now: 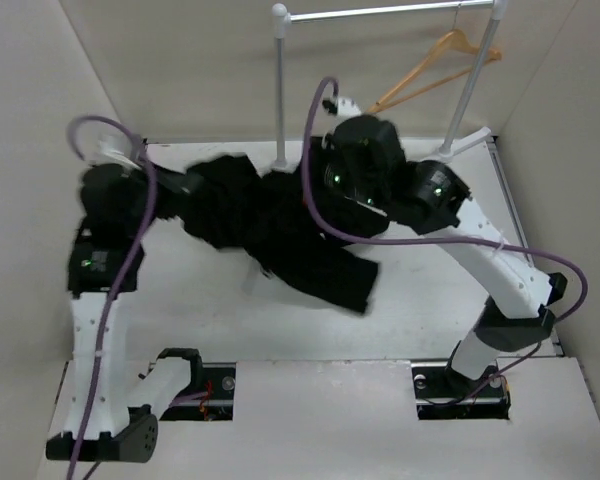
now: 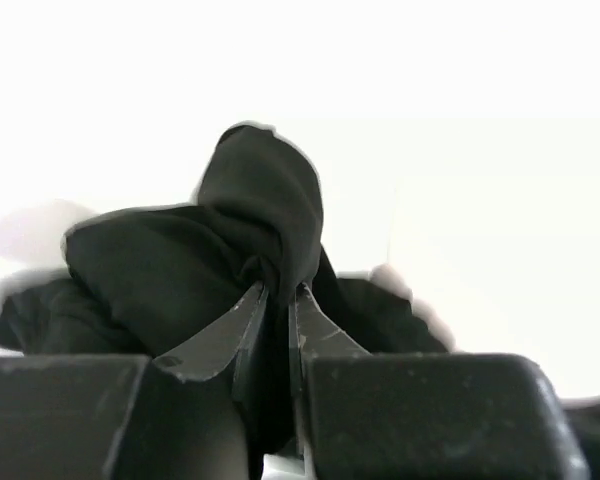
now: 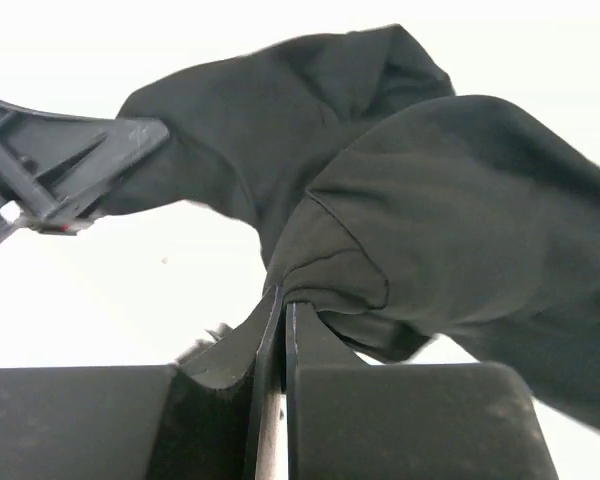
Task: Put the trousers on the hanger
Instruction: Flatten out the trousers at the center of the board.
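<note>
Closest in the left wrist view, the left gripper [image 2: 277, 290] has its two fingers pinched together on a fold of the trousers [image 2: 260, 210], with black cloth bunching up above the tips. On the other wrist the right gripper [image 3: 283, 297] is clamped on a seamed edge of the garment, barely a slit between its fingers and fabric ballooning away to the right. From above, the trousers run as a crumpled dark band between the two arms, with one leg trailing toward the near side over the table [image 1: 410, 300]. Whether the middle is off the surface I cannot tell. Well beyond, at the far wall, the hanger [image 1: 420, 68] hangs tilted from the clothes rail [image 1: 380, 12], bare, with nothing over its bottom bar. I judge the task to be at an early stage: both grips look secured, which is the first piece of work. What is left is raising the cloth clear, carrying it to the far right corner, and draping the legs over the bar so that they balance; only the raising has begun
</note>
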You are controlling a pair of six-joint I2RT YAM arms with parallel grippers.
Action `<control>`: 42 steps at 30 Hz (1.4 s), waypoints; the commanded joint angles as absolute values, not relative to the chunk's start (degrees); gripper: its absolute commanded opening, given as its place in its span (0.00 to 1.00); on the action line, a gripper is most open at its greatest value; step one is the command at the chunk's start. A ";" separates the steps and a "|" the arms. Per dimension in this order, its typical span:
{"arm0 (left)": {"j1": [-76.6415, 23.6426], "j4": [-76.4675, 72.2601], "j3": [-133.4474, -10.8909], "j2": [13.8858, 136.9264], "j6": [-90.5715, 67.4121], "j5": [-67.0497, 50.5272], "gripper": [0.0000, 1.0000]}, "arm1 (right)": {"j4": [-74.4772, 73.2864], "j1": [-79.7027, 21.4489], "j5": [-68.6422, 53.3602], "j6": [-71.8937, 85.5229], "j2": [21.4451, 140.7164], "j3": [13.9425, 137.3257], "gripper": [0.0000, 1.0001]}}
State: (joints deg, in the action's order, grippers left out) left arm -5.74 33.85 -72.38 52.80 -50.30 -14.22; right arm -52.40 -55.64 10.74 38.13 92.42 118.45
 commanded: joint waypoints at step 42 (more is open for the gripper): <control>-20.96 36.99 -43.51 50.00 -47.04 -0.10 0.52 | -36.58 -18.50 4.92 45.52 60.57 44.50 0.46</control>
State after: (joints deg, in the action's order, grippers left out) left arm -20.95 36.97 -44.97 47.29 -52.73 -1.63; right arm -37.98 -19.59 -0.30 41.45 62.74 50.70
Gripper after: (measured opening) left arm 0.525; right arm 0.408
